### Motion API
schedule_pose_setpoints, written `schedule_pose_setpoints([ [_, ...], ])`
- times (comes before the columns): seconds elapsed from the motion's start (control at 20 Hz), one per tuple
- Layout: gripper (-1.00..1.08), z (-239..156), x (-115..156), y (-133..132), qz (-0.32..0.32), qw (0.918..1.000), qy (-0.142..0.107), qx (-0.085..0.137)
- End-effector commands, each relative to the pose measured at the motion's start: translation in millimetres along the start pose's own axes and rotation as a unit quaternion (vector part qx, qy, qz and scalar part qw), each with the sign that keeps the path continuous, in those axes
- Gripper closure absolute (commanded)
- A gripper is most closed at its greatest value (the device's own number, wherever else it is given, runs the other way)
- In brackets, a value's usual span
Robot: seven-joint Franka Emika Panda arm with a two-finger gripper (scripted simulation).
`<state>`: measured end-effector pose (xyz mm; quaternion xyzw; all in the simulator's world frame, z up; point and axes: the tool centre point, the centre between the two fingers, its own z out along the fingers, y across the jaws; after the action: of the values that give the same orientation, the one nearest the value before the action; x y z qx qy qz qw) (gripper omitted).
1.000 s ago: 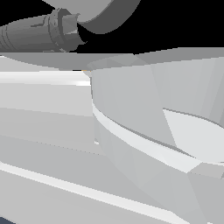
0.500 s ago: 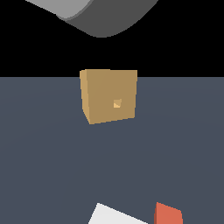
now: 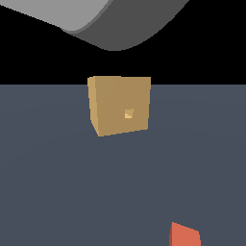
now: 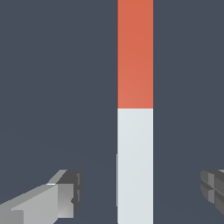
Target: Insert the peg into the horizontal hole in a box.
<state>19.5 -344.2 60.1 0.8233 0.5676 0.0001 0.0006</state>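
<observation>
Tan cube box point(image 3: 120, 105), small square hole point(image 3: 128, 114) in its near face, stands far. Orange-red and pale grey-white square peg point(image 4: 135, 109) lies near, between wide-open, empty gripper point(image 4: 142, 192) jaws. Advice: centre over pale end, descend squarely, then close.

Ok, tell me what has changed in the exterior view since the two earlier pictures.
A second ago grey robot parts filled the view; half a second ago they had cleared, showing the box and hole. Since then a white robot part has left the frame; only the peg's orange-red end shows. The box stays upright on the floor. In the wrist view the claw is open around the peg, not touching.
</observation>
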Motion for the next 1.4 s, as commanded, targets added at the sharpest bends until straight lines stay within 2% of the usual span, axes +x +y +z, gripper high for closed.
schedule_pose_setpoints([
  [0.0,-0.92,9,0,-1,0.000,1.0000,0.000,0.001],
  [0.3,-0.92,40,0,-1,0.001,1.0000,0.000,0.001],
  [0.6,-0.92,45,-1,0,0.001,1.0000,0.000,0.001],
  [0.65,1.08,45,-1,0,0.001,1.0000,0.000,0.001],
  [1.2,1.08,45,0,0,0.000,1.0000,0.000,0.001],
  [1.35,1.08,44,10,2,-0.010,1.0000,0.000,0.001],
])
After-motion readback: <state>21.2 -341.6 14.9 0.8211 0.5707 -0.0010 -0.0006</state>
